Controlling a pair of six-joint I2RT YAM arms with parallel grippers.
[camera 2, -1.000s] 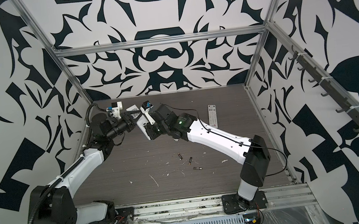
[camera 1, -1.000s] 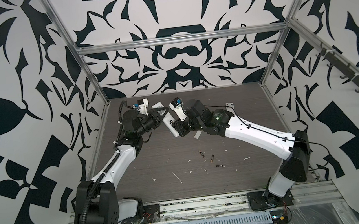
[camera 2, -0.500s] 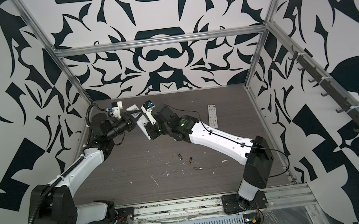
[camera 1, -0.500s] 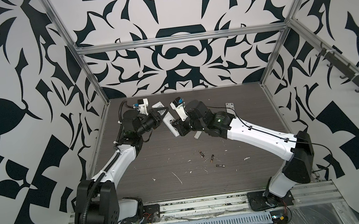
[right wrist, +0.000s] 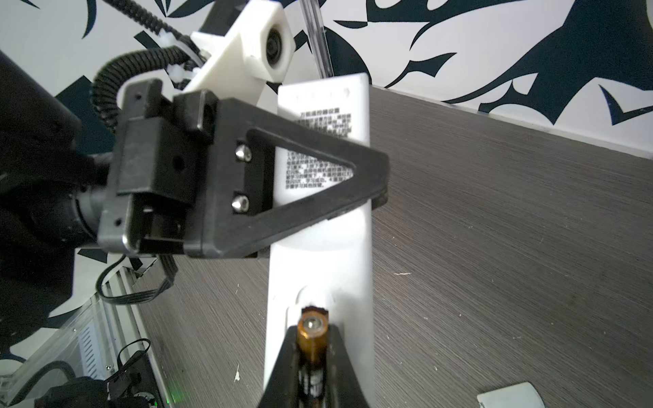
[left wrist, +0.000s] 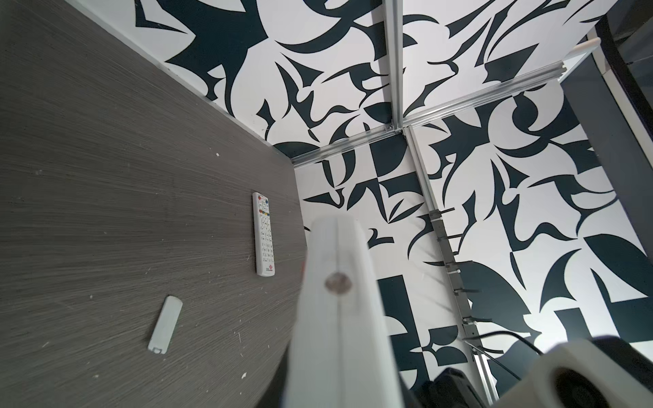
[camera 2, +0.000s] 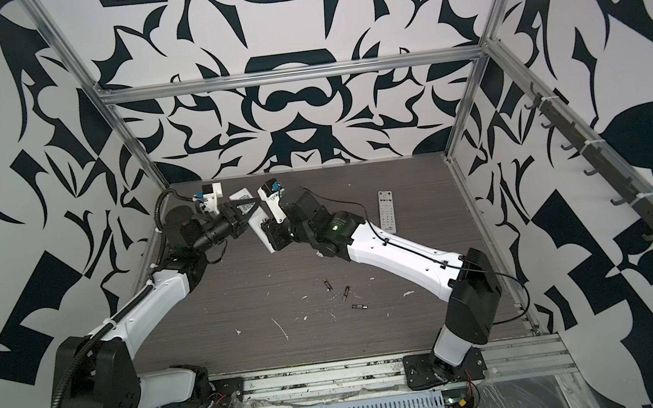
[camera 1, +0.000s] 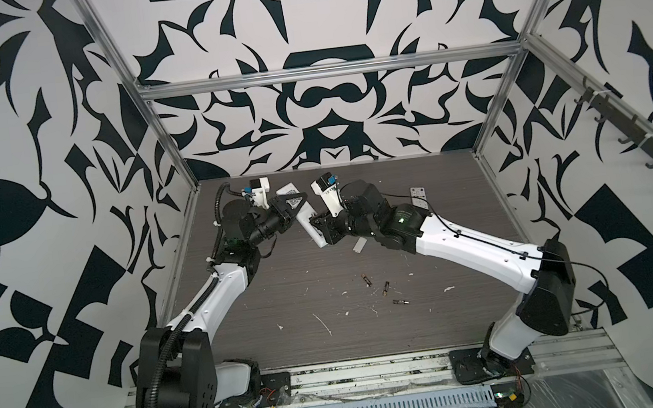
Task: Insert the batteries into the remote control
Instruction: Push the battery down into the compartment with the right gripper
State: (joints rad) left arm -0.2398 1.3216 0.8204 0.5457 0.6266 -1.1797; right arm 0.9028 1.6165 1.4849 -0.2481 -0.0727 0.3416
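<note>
The right gripper (camera 1: 319, 227) is pinched tight on a battery (right wrist: 312, 330). The battery's gold end, with its metal tip, pokes out past the fingertips at the open bay in the back of the remote (right wrist: 328, 254); whether it touches the bay I cannot tell. The left gripper (right wrist: 374, 183) is clamped across the remote's far end part, over the printed label, and holds it tilted above the table (camera 1: 269, 303) in the upper middle of both top views. A loose cover (camera 1: 359, 245) lies on the table just right of the grippers, beside the right arm. Three other batteries (camera 1: 385, 288) lie apart from one another near the centre of the frame, among white scraps. A second remote (camera 1: 419, 198) lies face up at the table's upper right, partly behind the right arm.
</note>
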